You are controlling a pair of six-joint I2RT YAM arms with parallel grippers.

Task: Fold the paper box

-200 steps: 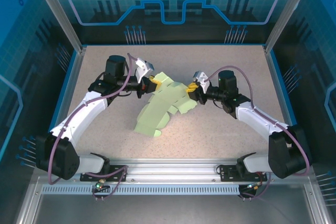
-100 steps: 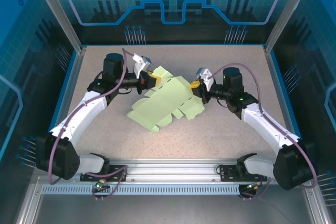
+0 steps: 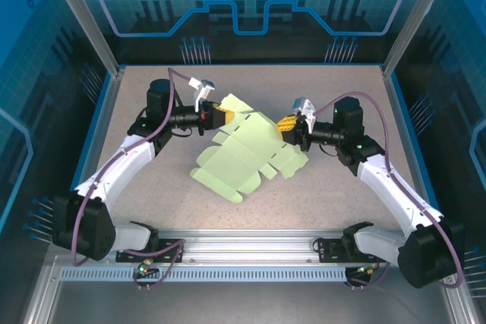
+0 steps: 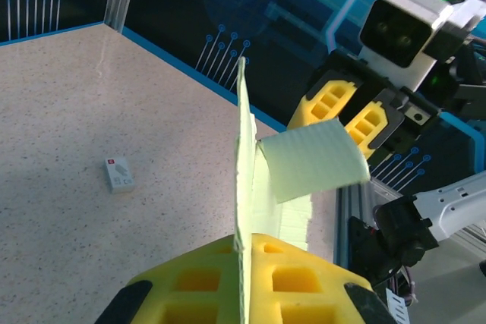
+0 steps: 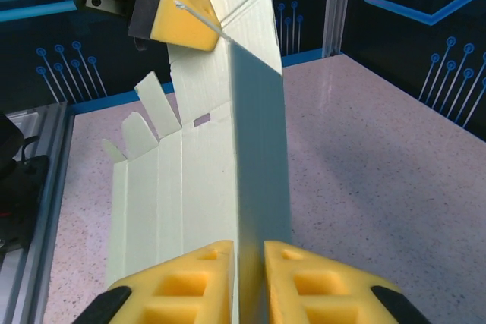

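The paper box [image 3: 243, 155] is a pale green die-cut sheet with flaps and creases, held up off the table between both grippers, its lower corner near the tabletop. My left gripper [image 3: 216, 114] is shut on the sheet's upper left edge; in the left wrist view the paper box [image 4: 244, 149] stands edge-on between the yellow fingers [image 4: 304, 278]. My right gripper [image 3: 288, 128] is part open around a panel at the right side. In the right wrist view the paper box [image 5: 197, 180] runs up from the right gripper [image 5: 249, 259] to the left gripper [image 5: 186, 17].
A tiny white tag [image 4: 119, 174] lies on the speckled tabletop [image 3: 334, 195] beyond the sheet. Blue walls and metal posts ring the table, and an aluminium rail [image 3: 243, 252] runs along the near edge.
The right gripper has moved up and the left one slightly too. The sheet between them has spread out wider and flatter.
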